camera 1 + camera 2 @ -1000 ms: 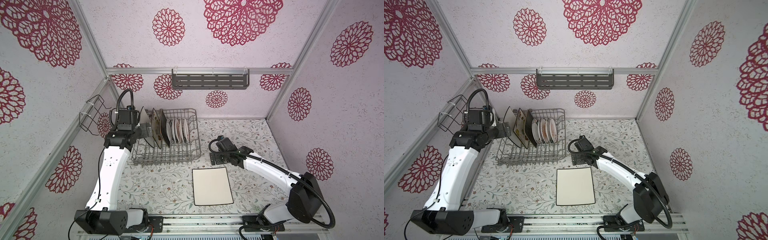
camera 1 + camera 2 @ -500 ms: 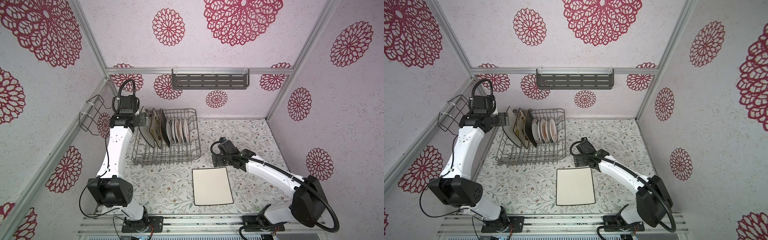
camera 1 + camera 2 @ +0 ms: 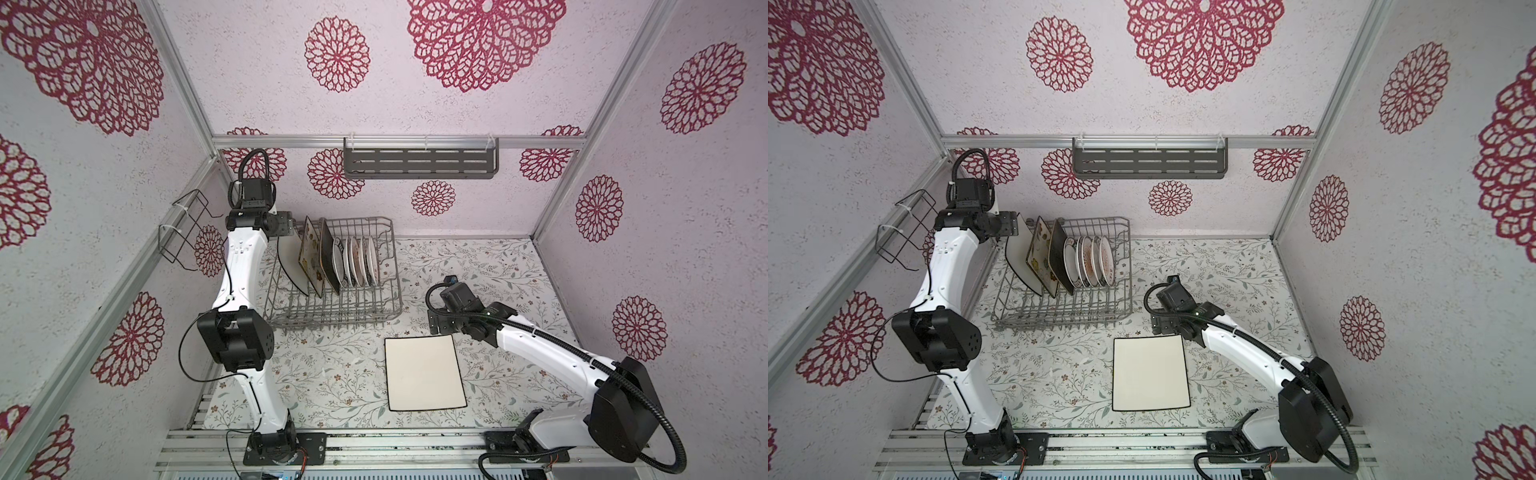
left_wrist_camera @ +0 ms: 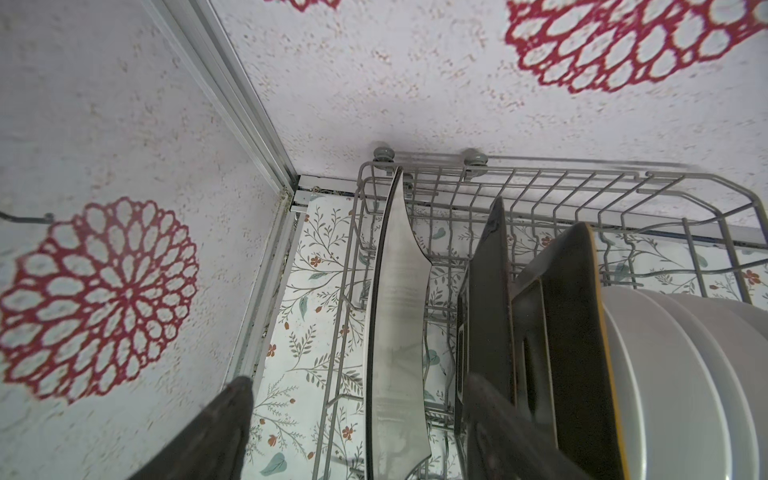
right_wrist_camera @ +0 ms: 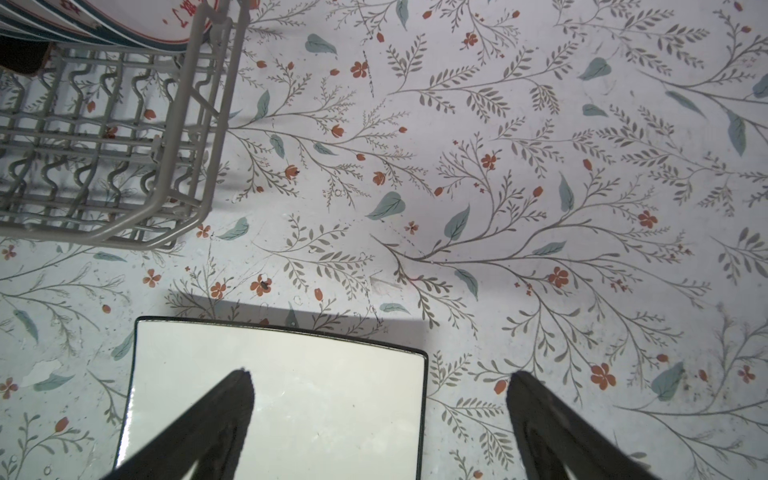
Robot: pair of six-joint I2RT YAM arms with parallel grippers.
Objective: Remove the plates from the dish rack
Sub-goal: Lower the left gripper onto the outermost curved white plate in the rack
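The grey wire dish rack (image 3: 332, 303) (image 3: 1059, 307) stands at the back left. In it stand a white black-rimmed plate (image 3: 291, 266), a cream floral plate (image 3: 309, 255), a dark brown plate (image 3: 328, 257) and several small round white plates (image 3: 357, 262). My left gripper (image 3: 290, 226) (image 4: 359, 377) is open, its fingers (image 4: 232, 415) on either side of the white plate's top edge (image 4: 395, 324) with gaps showing. Another white black-rimmed plate (image 3: 424, 372) (image 5: 274, 395) lies flat on the table. My right gripper (image 3: 436, 326) (image 5: 380, 374) hangs open and empty over its far right corner.
A grey slotted shelf (image 3: 419, 164) hangs on the back wall. A black wire holder (image 3: 185, 230) is fixed to the left wall beside the left arm. The back left corner post (image 4: 249, 124) is close to the rack. The floral table surface (image 3: 332, 374) lies in front of the rack.
The left arm has straightened up, carrying its gripper back and over the top edge of the leftmost plate, and its jaws have narrowed a little. The right arm has hardly moved.
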